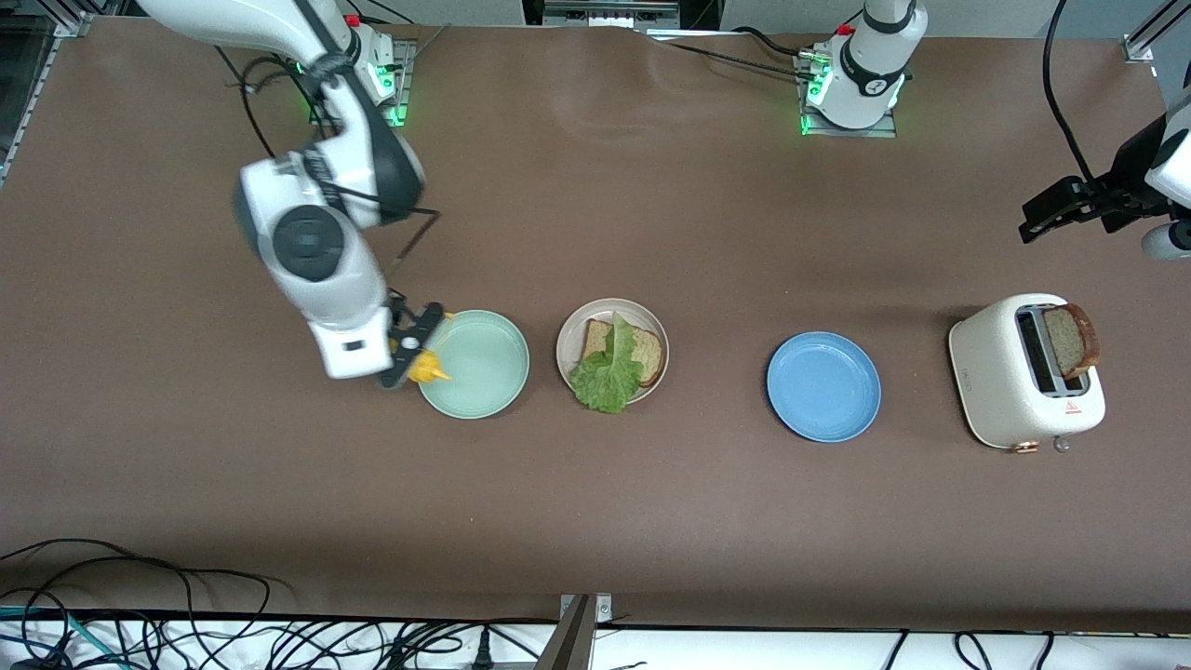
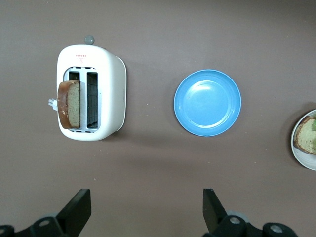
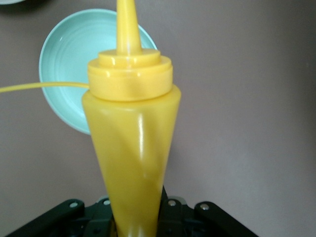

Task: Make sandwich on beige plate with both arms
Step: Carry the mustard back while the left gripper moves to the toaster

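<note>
1. The beige plate (image 1: 567, 328) sits on the brown table (image 1: 651, 502) between the mint green plate (image 1: 484, 391) and the blue plate (image 1: 824, 387), all three plates apart from one another.
2. On the beige plate lies one bread slice (image 1: 642, 354) with a ruffled lettuce leaf (image 1: 607, 377) laid over it; the leaf hangs past the plate's rim on the side nearer the front camera.
3. A second bread slice (image 1: 1070, 339) stands upright in a slot of the white toaster (image 1: 1000, 381), which is at the left arm's end of the table, with the blue plate between it and the beige plate.
4. The right gripper (image 1: 416, 346) is clamped on a yellow squeeze bottle (image 3: 131, 148), held tilted with its nozzle toward the mint green plate; the gripper is over the table just beside that plate's rim, on the side away from the beige plate.
5. The left gripper (image 2: 146, 210) waits in the air with its fingers spread wide and nothing between them, up over the table at the left arm's end; the toaster and the blue plate lie below and ahead of it.
</note>
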Tool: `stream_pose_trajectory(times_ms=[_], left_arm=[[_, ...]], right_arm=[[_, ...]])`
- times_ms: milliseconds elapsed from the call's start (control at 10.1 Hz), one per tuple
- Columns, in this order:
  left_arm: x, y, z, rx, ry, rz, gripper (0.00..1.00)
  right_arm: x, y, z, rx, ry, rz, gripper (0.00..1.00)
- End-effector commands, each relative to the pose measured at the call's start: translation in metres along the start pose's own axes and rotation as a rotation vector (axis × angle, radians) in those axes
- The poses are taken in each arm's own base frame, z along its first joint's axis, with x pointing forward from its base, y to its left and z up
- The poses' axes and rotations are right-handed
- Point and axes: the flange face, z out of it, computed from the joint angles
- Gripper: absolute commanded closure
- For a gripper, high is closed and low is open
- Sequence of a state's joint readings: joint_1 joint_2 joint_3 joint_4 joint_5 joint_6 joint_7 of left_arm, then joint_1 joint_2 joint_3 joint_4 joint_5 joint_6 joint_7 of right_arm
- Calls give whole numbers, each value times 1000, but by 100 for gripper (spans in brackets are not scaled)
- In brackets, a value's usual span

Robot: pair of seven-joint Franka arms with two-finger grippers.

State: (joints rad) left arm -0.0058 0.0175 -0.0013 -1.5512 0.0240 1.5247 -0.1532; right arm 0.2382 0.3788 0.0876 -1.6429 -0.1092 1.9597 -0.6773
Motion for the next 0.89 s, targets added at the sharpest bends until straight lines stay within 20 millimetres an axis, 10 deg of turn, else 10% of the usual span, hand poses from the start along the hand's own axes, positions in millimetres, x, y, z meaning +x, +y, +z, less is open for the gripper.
stream_pose_trajectory(times_ms=[0, 396, 791], left_arm=[[11, -10, 5, 58, -9, -15, 0], [36, -16, 40, 164, -39, -18, 0], [53, -24, 68, 189, -77, -59, 0]], right_arm=[[-81, 24, 3, 121, 154, 48, 100], [-187, 55, 65, 258, 489, 43, 100], [-272, 49, 178, 281, 851, -19, 100]])
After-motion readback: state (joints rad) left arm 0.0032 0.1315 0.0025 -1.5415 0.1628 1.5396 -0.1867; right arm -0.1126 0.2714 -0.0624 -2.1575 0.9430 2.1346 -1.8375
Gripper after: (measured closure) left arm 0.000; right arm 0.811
